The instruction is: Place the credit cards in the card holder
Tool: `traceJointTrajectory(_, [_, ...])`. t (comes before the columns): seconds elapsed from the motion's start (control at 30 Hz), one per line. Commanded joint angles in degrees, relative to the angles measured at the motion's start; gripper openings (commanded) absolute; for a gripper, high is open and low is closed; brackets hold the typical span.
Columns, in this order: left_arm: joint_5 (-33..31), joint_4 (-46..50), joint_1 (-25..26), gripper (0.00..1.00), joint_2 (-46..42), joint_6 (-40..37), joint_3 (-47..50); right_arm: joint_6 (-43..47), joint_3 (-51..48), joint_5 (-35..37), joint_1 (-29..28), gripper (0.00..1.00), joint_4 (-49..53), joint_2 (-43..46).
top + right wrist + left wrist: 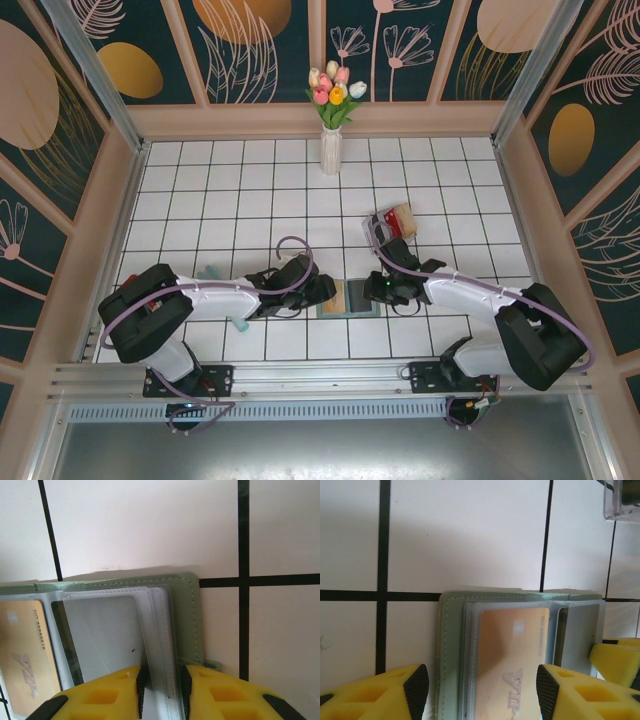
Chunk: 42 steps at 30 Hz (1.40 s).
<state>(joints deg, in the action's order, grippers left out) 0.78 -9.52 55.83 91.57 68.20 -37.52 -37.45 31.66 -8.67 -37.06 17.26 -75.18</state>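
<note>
Right jaws pinch the green card holder (186,610) by its clear sleeve (102,630); left jaws wide (tan credit card (512,660) inside).

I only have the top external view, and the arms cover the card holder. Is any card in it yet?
Observer: Yes. In the left wrist view a tan card marked VIP appears to sit inside a clear sleeve of the open card holder.
Operator: Is the right gripper gripping anything?
Observer: In the right wrist view the right gripper is pinched shut on the edge of the card holder's clear sleeves, at its right half.
Operator: And the pocket next to that grip?
Observer: That clear pocket looks filled; a dark grey card shows through it.
</note>
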Motion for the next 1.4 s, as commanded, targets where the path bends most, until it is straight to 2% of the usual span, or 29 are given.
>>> traceJointTrajectory(0.0, [2.87,-2.82,-0.11,0.61,2.07,0.00,-0.67,0.63,-2.48,1.99,0.14,0.29,-0.02,-2.43])
traceJointTrajectory(0.33, [4.24,-4.83,-0.11,0.53,2.65,0.14,-0.80,0.27,-3.01,1.01,-0.26,0.29,-1.69,-3.35])
traceJointTrajectory(0.73, [4.05,-7.24,-0.11,0.34,-1.10,0.58,0.59,-0.38,-2.83,0.85,-1.00,0.29,-2.55,-3.92])
traceJointTrajectory(0.9, [2.61,-4.83,-0.15,0.12,-2.03,-0.49,0.24,-0.69,-0.87,0.19,-1.24,0.29,-1.94,-2.08])
traceJointTrajectory(1.0, [-0.37,1.23,-0.10,0.08,-2.88,-2.15,-1.15,-0.93,1.25,2.81,-1.28,0.32,0.65,2.27])
traceJointTrajectory(1.13, [-1.41,3.25,-0.11,0.07,-3.57,-3.03,-1.40,-0.65,2.44,6.38,-0.56,0.37,3.66,5.26])
traceJointTrajectory(1.27, [-1.21,3.36,-0.12,0.07,-3.28,-3.33,-1.59,-0.58,2.40,8.61,-0.38,0.38,5.04,2.86])
traceJointTrajectory(1.37, [-1.29,3.45,-0.12,0.07,-3.18,-3.43,-1.77,-1.06,1.94,7.75,-0.47,0.37,3.97,1.15])
